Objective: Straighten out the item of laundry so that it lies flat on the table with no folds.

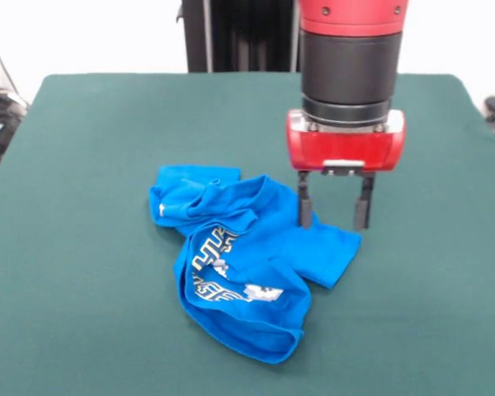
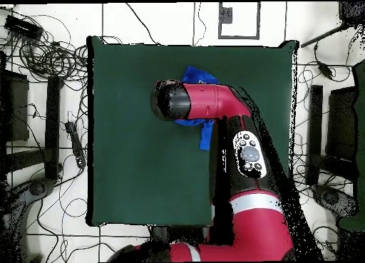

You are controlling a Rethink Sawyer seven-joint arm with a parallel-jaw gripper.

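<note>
Hovering wide open over the crumpled shirt (image 1: pixel 247 260), the end effector (image 1: pixel 333 210) may pinch several layers, dragging folds across the bench (image 1: pixel 82 206).

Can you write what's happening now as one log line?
shirt: crumpled, folded | gripper: open, over shirt's edge | table: green

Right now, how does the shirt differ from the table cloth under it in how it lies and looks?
The shirt is bright blue and printed with white lettering; the table is dark green and plain. The shirt is crumpled with folds; the table surface lies smooth. The shirt covers a small patch; the table is far larger. The open gripper hangs at the shirt's edge.
</note>
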